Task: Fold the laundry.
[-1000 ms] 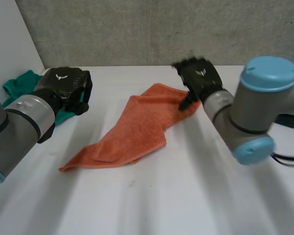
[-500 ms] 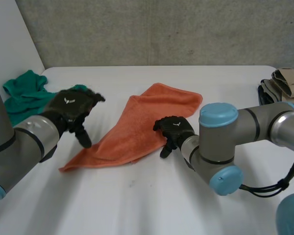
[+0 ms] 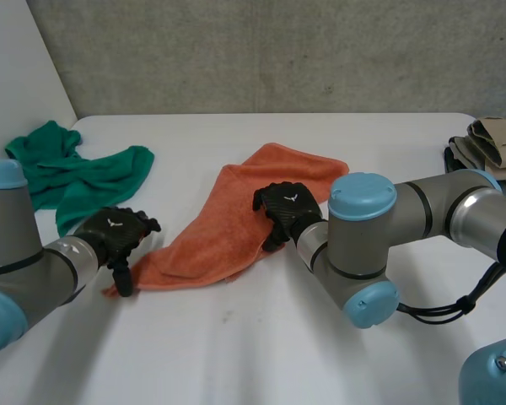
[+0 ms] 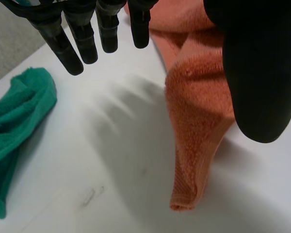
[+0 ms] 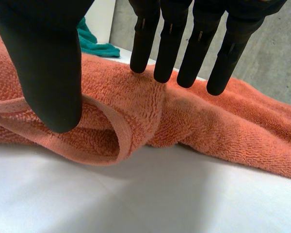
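Flanking orange towel (image 3: 223,232), left robot hand (image 3: 114,238) unclenched at corner, right robot hand (image 3: 282,207) unclenched at side edge, white table (image 3: 236,354) around

Head view: bright, soft, even light, seemingly from overhead. White table (image 3: 236,354) reads near-uniform white. Grey wall (image 3: 278,51) at 12 o'clock flatly lit, mid-tone. Orange towel (image 3: 228,228) drops thin, soft-edged shadow along its 6 o'clock hem. Green cloth (image 3: 67,173) at 9–10 o'clock, folds deep and dark. Right arm's light-blue cap (image 3: 363,192) carries broad, pale highlight. Right wrist view: towel fold lays soft grey shade on table just beneath it; pile lit evenly.
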